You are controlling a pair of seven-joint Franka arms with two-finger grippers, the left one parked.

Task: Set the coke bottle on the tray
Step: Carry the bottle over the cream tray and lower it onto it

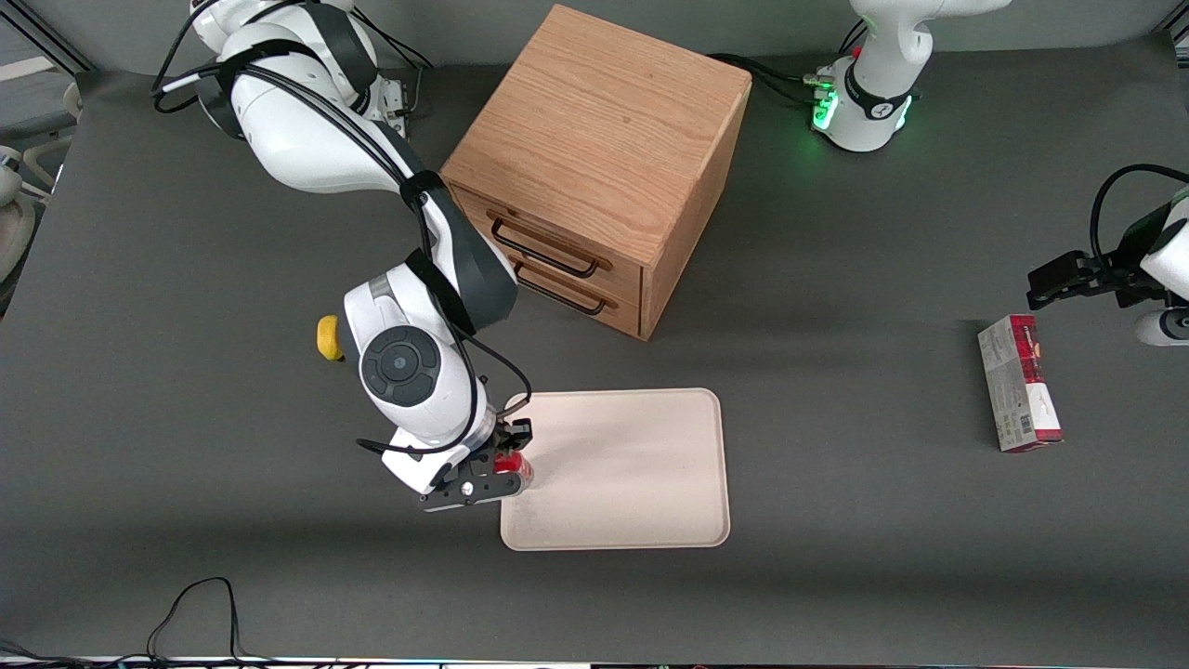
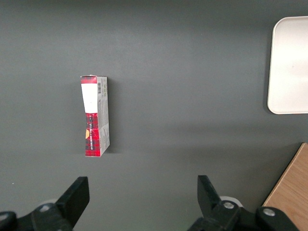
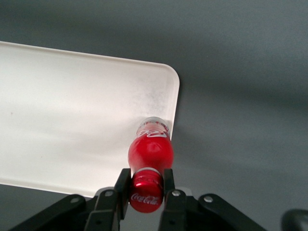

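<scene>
The coke bottle (image 3: 150, 151), red with a red cap and a clear base, stands upright with its base over the tray's corner nearest the working arm. My right gripper (image 3: 146, 185) is shut on the bottle's cap and neck, one finger (image 3: 122, 187) pressed on each side. Seen from the front, the gripper (image 1: 506, 457) holds the bottle (image 1: 514, 465) at the edge of the cream-white tray (image 1: 632, 465). I cannot tell whether the base touches the tray (image 3: 72, 120).
A wooden drawer cabinet (image 1: 594, 167) stands farther from the front camera than the tray. A yellow object (image 1: 328, 336) lies beside my arm. A red-and-grey box (image 1: 1019, 381) lies toward the parked arm's end of the table.
</scene>
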